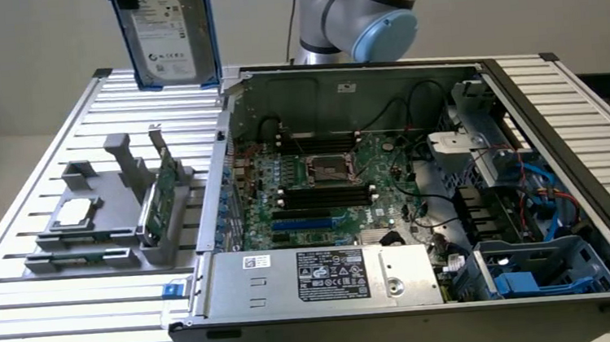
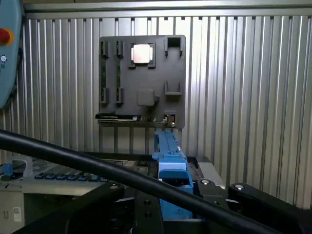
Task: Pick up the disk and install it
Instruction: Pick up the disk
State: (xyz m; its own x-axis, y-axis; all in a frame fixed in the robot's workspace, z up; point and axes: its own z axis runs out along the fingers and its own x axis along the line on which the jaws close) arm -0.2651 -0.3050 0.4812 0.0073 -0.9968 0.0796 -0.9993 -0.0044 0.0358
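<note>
Disk (image 1: 169, 35): off the table and up in the air, so the pick-up half is judged done. Upright, white label towards the exterior camera, blue carrier framing both long edges. Placed high beside the far corner of the open computer case (image 1: 353, 81), on the exterior view's left. Hard to tell whether directly over the case's wall or just outside it. Touching neither the case nor the slatted table (image 1: 55, 321).

Gripper (image 2: 173, 195): pinching the disk by its carrier. Seen edge-on in the wrist view as a blue strip between the black jaws, closed onto both sides of it. Black cable (image 2: 73, 156) slung across in front, hiding part of the grip.

Beside the case, on the exterior view's left: grey parts holder (image 1: 103, 228), carrying the small square silver chip (image 1: 74, 212) and the green circuit card (image 1: 158, 200), which stands on edge. Neither touched, neither part of this job.

Install half judged not done. No part of the disk down inside the case. Well apart from the blue-and-grey drive cage (image 1: 537, 271) at the case's near corner on the exterior view's right, diagonally across the motherboard (image 1: 322, 186). Cannot tell which bay is meant, or whether it is free. Roughly midway, then: grasp and lift accomplished, carrying over and seating in the case not yet done.
</note>
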